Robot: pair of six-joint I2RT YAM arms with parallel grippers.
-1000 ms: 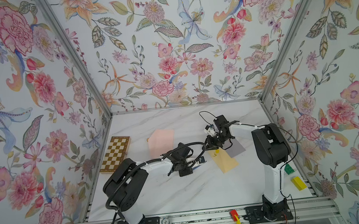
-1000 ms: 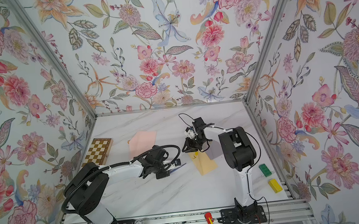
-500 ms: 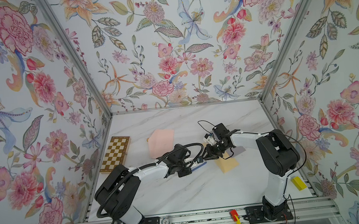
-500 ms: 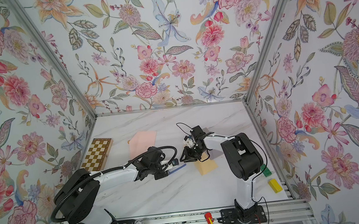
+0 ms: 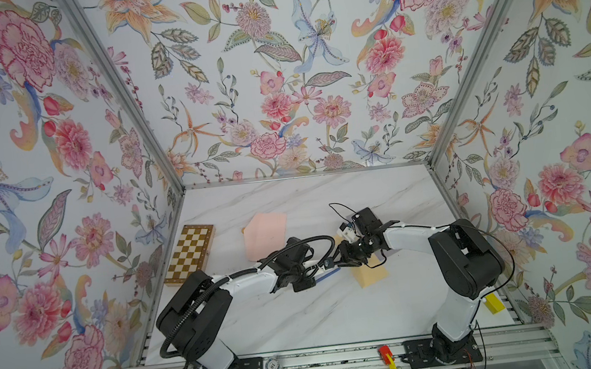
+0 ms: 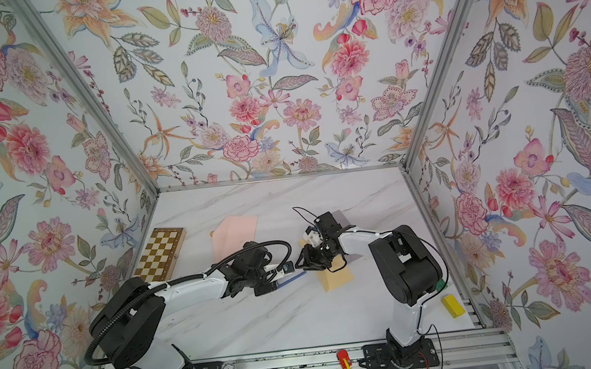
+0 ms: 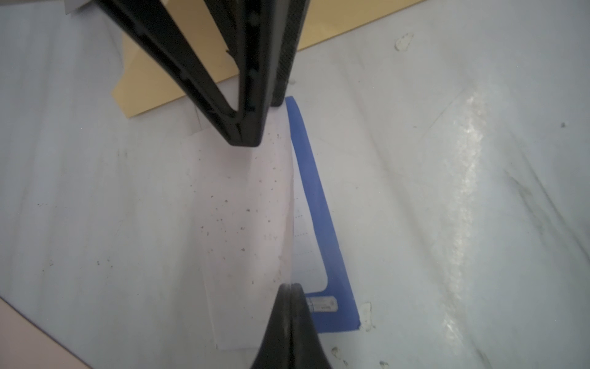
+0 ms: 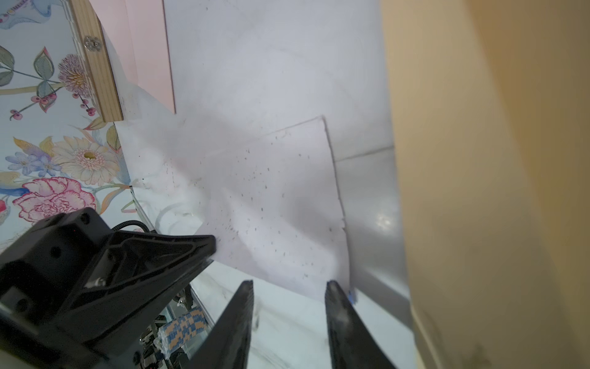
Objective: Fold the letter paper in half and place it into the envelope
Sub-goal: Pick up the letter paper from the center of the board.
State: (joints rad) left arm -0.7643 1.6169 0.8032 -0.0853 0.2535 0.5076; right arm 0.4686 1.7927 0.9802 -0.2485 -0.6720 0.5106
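Note:
The letter paper (image 7: 242,207), white and speckled with a blue border, lies half folded on the marble table; in both top views only its blue edge (image 5: 327,273) (image 6: 292,277) shows. My left gripper (image 7: 291,287) (image 5: 317,280) is shut at the folded flap's loose edge. The tan envelope (image 5: 371,276) (image 6: 335,278) (image 7: 178,73) (image 8: 479,159) lies just right of the paper. My right gripper (image 8: 289,287) (image 5: 342,255) (image 6: 304,261) stands open at the paper's far end (image 8: 281,191), one finger beside its corner, nothing between the jaws.
A pink sheet (image 5: 265,233) and a chessboard (image 5: 191,254) lie at the back left. A yellow block (image 5: 493,303) sits at the table's right edge. A chip stack (image 5: 272,365) and a red piece (image 5: 386,353) rest on the front rail.
My right gripper has moved toward the front from over the envelope to the paper's end near my left gripper, and its jaws have widened. The left arm has barely moved.

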